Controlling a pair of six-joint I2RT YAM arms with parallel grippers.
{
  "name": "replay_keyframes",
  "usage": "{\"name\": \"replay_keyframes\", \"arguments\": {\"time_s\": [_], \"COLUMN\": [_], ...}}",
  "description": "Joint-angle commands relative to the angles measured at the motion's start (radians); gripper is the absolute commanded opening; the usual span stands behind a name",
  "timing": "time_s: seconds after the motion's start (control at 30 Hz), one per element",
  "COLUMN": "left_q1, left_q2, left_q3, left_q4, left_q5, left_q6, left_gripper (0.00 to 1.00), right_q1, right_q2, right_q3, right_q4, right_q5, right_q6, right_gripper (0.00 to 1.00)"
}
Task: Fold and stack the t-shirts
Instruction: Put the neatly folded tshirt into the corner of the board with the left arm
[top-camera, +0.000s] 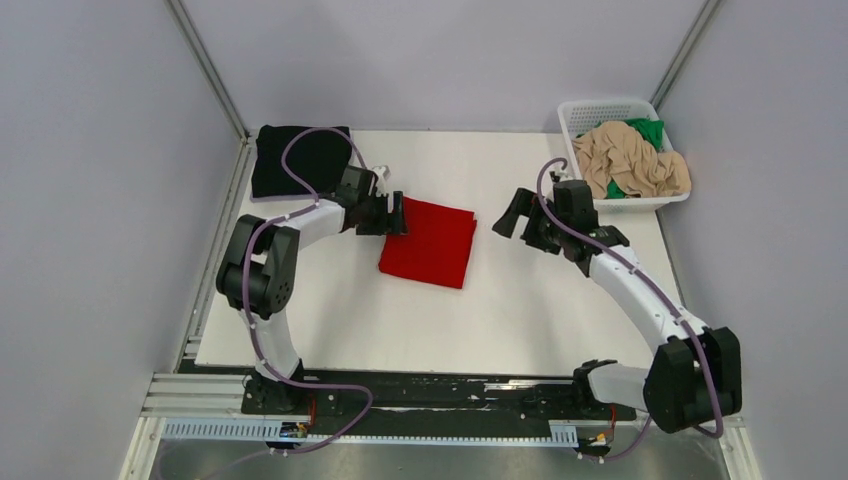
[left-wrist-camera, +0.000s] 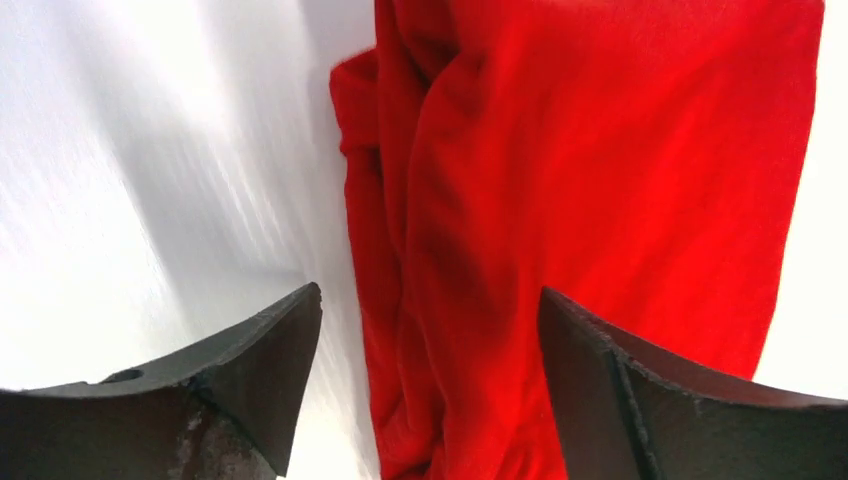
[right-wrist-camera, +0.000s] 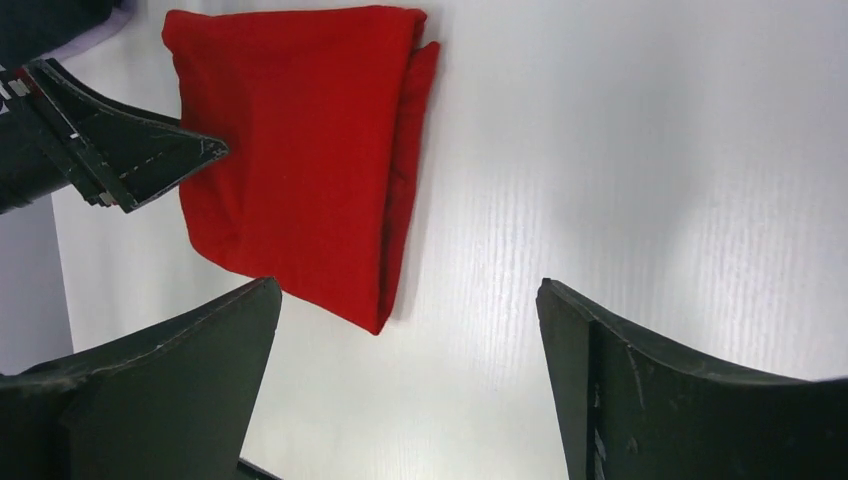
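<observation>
Roughly halfway, I judged — black t-shirt (top-camera: 300, 160) lay folded far-left, red t-shirt (top-camera: 428, 241) folded mid-table, unstacked; beige t-shirt (top-camera: 628, 165) and green t-shirt (top-camera: 648, 128) sat crumpled in the basket (top-camera: 600, 104). Left gripper (top-camera: 397, 215) over the red's edge and right gripper (top-camera: 510, 214) nearby both gaped, empty.

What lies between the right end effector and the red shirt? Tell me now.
Nothing: only bare white table separates the right end effector from the red shirt, clearest in the top view.
</observation>
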Motion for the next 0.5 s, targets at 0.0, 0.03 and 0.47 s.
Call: {"name": "replay_keyframes", "arguments": {"time_s": [0.0,0.03,0.47], "left_q1": [-0.006,-0.010,-0.163], "left_q2": [0.062,0.079,0.189], "left_q3": [0.038,0.037,0.225], "left_q4": [-0.019,-0.017,-0.218], "left_q5": [0.077,0.074,-0.318], "left_q6": [0.026,0.024,0.047], "left_gripper": [0.80,0.77,0.00], "right_q1": [-0.024,-0.028,-0.065], "right_q2": [-0.109,-0.119,-0.134], "right_q3": [-0.015,-0.019,-0.056], "right_q4": [-0.055,-0.059,-0.072], "right_q5": [0.092,0.094,0.161], "right_q6": [-0.039,-0.041,-0.062], "right_gripper": [1.00,1.00,1.00]}}
